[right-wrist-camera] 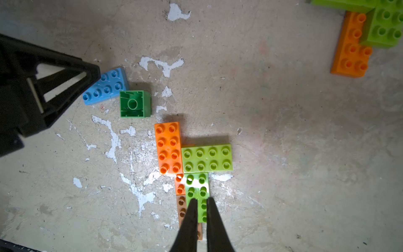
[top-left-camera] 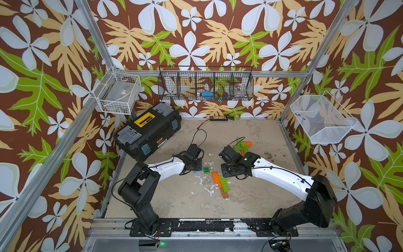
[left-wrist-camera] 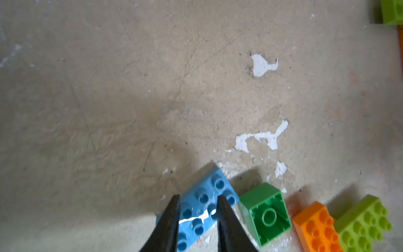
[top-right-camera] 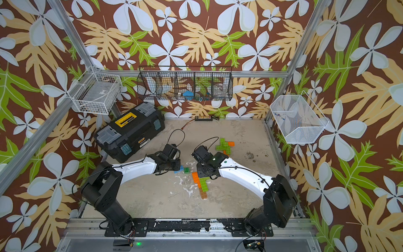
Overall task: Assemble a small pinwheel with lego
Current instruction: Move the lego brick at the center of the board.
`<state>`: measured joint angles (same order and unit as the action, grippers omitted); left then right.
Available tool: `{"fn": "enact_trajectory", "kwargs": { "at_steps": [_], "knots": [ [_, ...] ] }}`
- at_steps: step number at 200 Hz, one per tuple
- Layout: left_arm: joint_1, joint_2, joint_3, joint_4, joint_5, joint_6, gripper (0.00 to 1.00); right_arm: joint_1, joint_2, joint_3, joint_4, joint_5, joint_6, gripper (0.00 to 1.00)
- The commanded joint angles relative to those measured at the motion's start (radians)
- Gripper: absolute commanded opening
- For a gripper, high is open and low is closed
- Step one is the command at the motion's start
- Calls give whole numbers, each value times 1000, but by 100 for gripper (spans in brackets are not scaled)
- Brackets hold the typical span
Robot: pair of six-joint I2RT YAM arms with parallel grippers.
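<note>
A black toolbox (top-left-camera: 148, 131) with a yellow handle sat at the far left of the worn beige tabletop (top-left-camera: 174, 203). Next to it, the left gripper (left-wrist-camera: 198, 197) was low over a blue brick (right-wrist-camera: 106, 86). Its fingers (left-wrist-camera: 172, 218) stood a narrow gap apart, one at the brick's long edge and one across its studs. Whether they actually pinched the brick could not be told. Just beside the blue brick lay a dark green square brick (right-wrist-camera: 135, 104), hollow side up.

Further right, near the table's middle, several bricks lay flat and bunched together. An orange brick (right-wrist-camera: 168, 148) sat side by side with a lime green brick (right-wrist-camera: 207, 160). Nearer the robot bases was a second lime green brick (right-wrist-camera: 197, 187), flanked by a short orange piece and a tan-brown brick (right-wrist-camera: 181, 207). The right gripper (right-wrist-camera: 202, 199) hung over that second lime green brick, its fingers almost pressed together with only a sliver between them.

Well apart, farther back and to the right, a lime green and orange cluster (top-left-camera: 243, 146) rested on the tabletop.
</note>
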<state>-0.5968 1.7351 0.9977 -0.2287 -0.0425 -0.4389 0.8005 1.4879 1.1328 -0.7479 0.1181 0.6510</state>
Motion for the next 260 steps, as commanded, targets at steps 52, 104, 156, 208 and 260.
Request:
{"fn": "enact_trajectory", "kwargs": {
  "at_steps": [52,104,156,208,260],
  "knots": [
    [0,49,21,-70,66,51,27,-11,-45,-29,4,22,-20,11],
    [-7,-27,-101,-55,115,36,26,-11,-35,-24,9,14,-28,11],
    [-117,-172,-262,-56,124,-92,26,-11,-41,-31,12,15,-33,10],
    [-334,-271,-394,37,159,-312,28,-3,-48,-96,37,-57,-38,10],
    [-270,-476,-387,33,88,-313,37,124,3,-93,107,-155,-23,12]
  ]
}}
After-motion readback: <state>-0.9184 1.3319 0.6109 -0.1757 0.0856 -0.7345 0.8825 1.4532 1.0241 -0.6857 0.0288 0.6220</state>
